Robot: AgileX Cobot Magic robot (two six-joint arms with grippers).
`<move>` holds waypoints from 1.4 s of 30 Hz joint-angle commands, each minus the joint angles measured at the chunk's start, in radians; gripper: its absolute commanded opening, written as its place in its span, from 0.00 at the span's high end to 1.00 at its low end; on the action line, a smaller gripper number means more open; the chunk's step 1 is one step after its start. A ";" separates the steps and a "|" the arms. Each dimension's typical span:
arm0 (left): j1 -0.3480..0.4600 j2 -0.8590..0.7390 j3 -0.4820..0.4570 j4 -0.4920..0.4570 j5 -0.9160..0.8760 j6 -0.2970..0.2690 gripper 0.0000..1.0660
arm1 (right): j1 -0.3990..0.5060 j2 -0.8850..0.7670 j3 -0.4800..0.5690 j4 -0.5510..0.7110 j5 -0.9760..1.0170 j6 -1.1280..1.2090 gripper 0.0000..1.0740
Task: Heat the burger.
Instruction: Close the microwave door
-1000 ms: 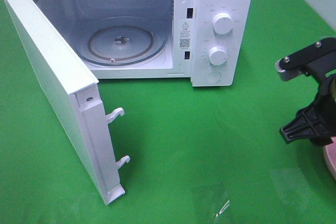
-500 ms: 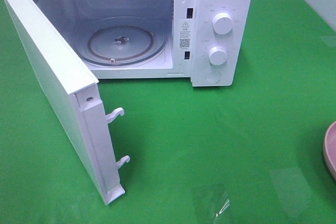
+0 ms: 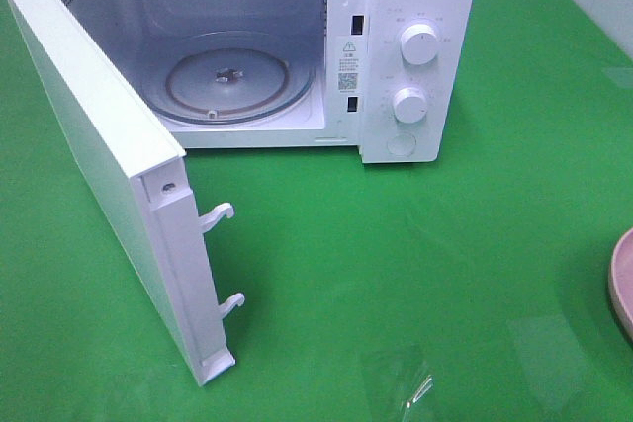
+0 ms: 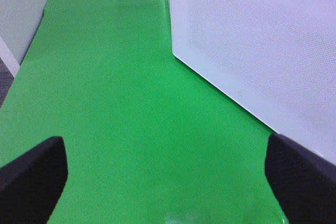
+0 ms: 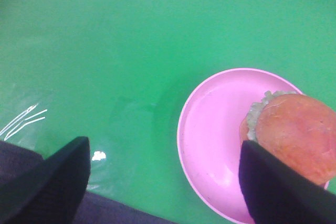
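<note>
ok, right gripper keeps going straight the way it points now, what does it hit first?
Most likely the pink plate or the green cloth just beside it. The open right gripper points down there; the burger sits off to one side. Depth is unclear.

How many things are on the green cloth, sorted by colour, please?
White: 1, the microwave with its door open
Pink: 1, the plate
Golden-brown: 1, the burger on the plate
Total: 3
</note>
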 commanded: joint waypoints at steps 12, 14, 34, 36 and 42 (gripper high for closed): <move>0.003 -0.017 -0.003 0.000 -0.005 0.001 0.12 | -0.361 -0.305 0.135 0.147 -0.103 -0.133 0.29; 0.003 -0.017 -0.003 0.000 -0.005 0.001 0.12 | -0.409 -0.344 0.144 0.147 -0.093 -0.156 0.29; 0.003 -0.017 -0.003 0.000 -0.005 0.001 0.12 | -0.467 -0.446 0.146 0.154 -0.092 -0.171 0.29; 0.003 -0.017 -0.003 0.000 -0.005 0.001 0.12 | -0.467 -0.446 0.146 0.154 -0.092 -0.171 0.29; 0.003 -0.017 -0.003 0.000 -0.005 0.001 0.12 | -0.467 -0.446 0.146 0.154 -0.092 -0.171 0.29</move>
